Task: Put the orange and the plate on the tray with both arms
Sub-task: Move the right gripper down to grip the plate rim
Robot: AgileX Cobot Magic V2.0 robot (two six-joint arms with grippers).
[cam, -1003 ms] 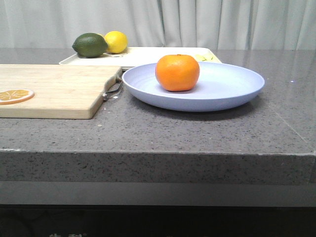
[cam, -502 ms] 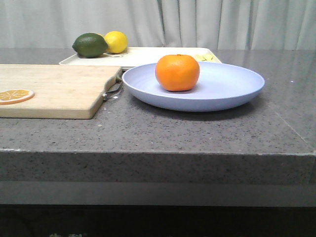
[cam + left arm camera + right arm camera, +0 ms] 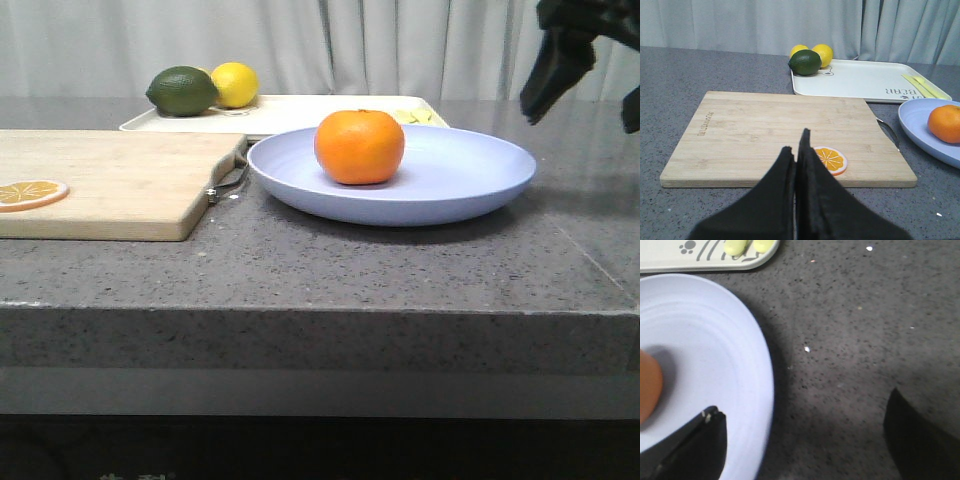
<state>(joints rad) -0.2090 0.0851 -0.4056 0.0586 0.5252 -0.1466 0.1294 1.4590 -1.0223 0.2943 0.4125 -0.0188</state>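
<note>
The orange (image 3: 360,147) sits on the pale blue plate (image 3: 450,188), which rests on the counter just in front of the white tray (image 3: 300,110). My right gripper (image 3: 594,92) is open, in the air above the plate's right rim. In the right wrist view my right gripper (image 3: 802,407) straddles the plate's rim (image 3: 760,355), one finger over the plate and one over the counter; the orange (image 3: 647,385) shows at the edge. My left gripper (image 3: 796,144) is shut and empty, above the near edge of the cutting board. The orange (image 3: 946,122), plate (image 3: 920,117) and tray (image 3: 860,82) lie to its right.
A wooden cutting board (image 3: 100,180) with a metal handle lies left of the plate and carries an orange slice (image 3: 30,192). A green avocado (image 3: 182,90) and a lemon (image 3: 235,83) sit on the tray's far left, yellow pieces (image 3: 415,117) on its right. The counter's front edge (image 3: 320,312) is near.
My right gripper has come into the front view at the upper right, above the plate's right rim. The orange, plate and tray have not moved.
</note>
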